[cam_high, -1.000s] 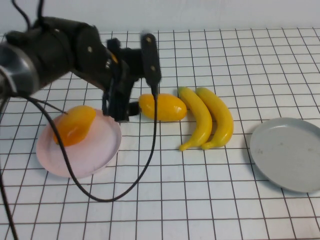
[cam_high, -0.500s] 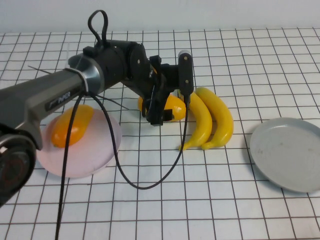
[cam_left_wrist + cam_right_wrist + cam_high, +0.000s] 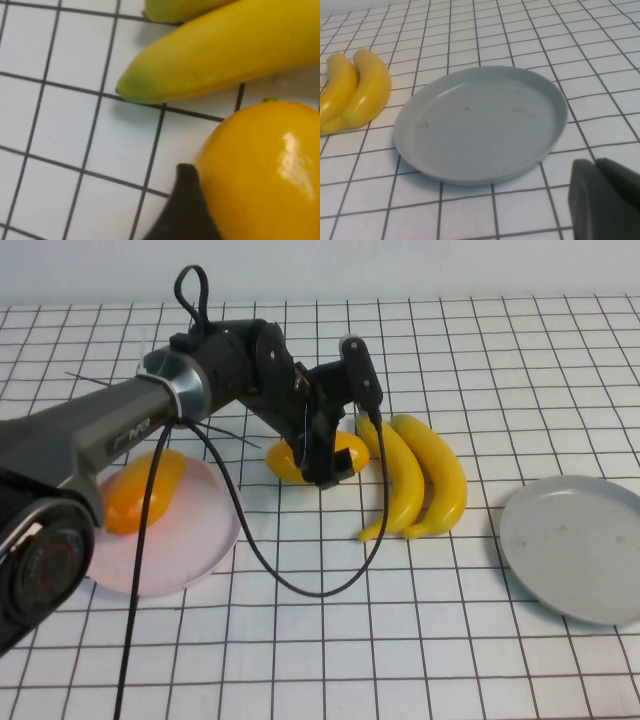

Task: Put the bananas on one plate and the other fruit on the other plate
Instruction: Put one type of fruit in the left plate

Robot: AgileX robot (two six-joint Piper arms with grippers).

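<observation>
Left claw [image 3: 322,462] down over mango on bench [image 3: 340,453], one finger [image 3: 182,210] touching it; grip state unclear. Bananas [image 3: 415,475] just beside. Second mango [image 3: 143,490] on pink plate [image 3: 190,545]. Right claw [image 3: 605,205] near grey-blue plate [image 3: 485,122], fingers shut.

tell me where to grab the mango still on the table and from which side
Grip the mango on the table across its plump middle, coming from above. It lies flat with its long axis across the table, and the bananas crowd one end, so pinching the short width looks safest. The left gripper is there; the right gripper sits near the grey-blue plate.
</observation>
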